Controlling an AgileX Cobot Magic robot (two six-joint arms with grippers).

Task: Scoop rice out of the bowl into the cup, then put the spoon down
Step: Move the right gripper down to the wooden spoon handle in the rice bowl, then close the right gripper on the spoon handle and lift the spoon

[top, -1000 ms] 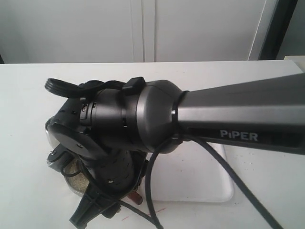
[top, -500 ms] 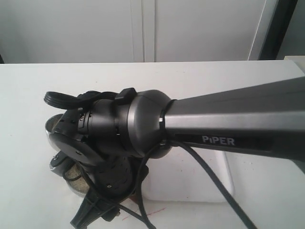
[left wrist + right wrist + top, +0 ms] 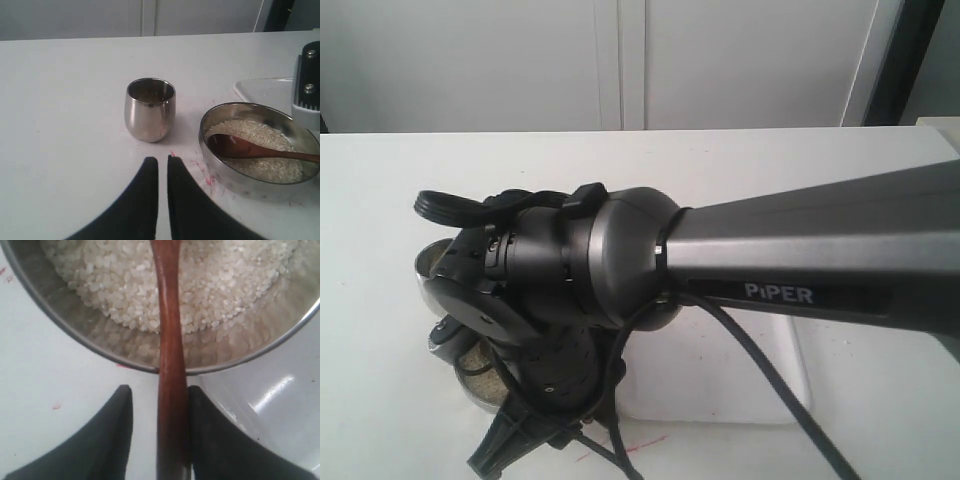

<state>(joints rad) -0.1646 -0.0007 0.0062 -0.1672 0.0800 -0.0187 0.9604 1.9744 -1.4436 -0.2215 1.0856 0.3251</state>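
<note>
In the left wrist view the steel cup (image 3: 150,110) stands upright beside the wide steel bowl (image 3: 235,177). White rice (image 3: 260,145) fills the bowl. The reddish-brown wooden spoon (image 3: 240,147) lies with its scoop in the rice and its handle over the rim. My right gripper (image 3: 159,390) straddles the spoon handle (image 3: 170,365) just outside the bowl rim (image 3: 100,347). It is open: one finger touches the handle and a gap shows at the other. My left gripper (image 3: 162,160) is slightly open and empty, short of the cup. In the exterior view the right arm hides most of the bowl (image 3: 470,392).
A white tray (image 3: 260,87) lies just beyond the bowl and shows under the right arm (image 3: 720,390). Red marks (image 3: 200,170) dot the white table between the left fingers and the bowl. A cable (image 3: 770,390) trails from the right arm.
The right arm came down a little at the bowl between the earliest frame and half a second ago. Since then it has barely moved.
</note>
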